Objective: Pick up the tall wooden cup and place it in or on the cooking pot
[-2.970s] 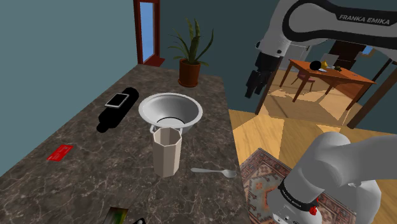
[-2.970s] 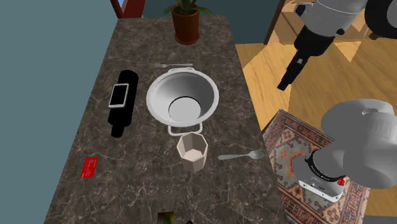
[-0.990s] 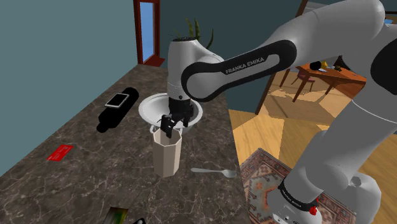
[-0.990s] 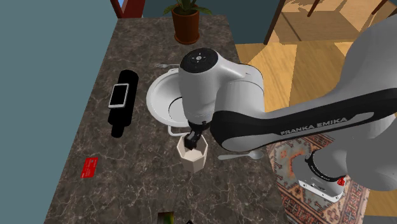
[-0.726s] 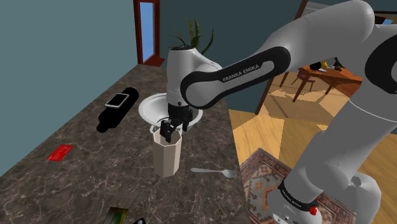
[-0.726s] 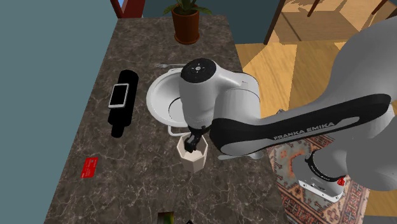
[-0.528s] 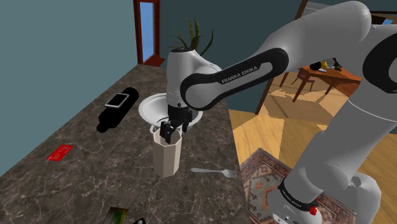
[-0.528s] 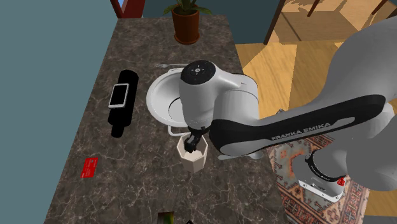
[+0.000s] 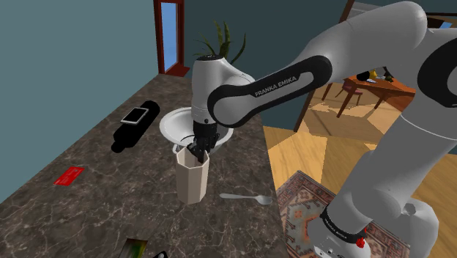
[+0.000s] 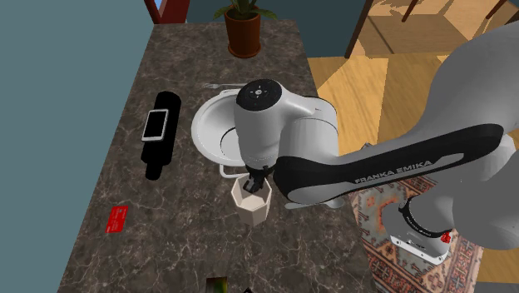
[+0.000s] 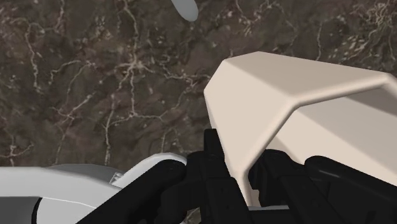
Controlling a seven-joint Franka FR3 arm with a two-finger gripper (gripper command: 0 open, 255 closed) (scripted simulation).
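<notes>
So the cup is a pale beige, faceted thing. We see it standing upright on the dark marbled counter, a bit left of centre in the shoulder view, same spot as three seconds ago. It hasn't budged.

The big change is the arm. Back then it was way up in the upper right of the frame, and now it's bent right down over the cup. The gripper has closed on the rim since half a second ago. In the wrist view the fingers pinch the cup's wall, one outside and one inside, so we'd call that gripping the cup. The base looks to be on the counter.

Just behind the cup, toward the top of the frame, is the white pot, with its near handle just beside the rim. It's unmoved too.

To the pot's left lies a black bottle with a phone on top. There's a red card at the lower left and a spoon right of the cup. A potted plant sits at the far end.
</notes>
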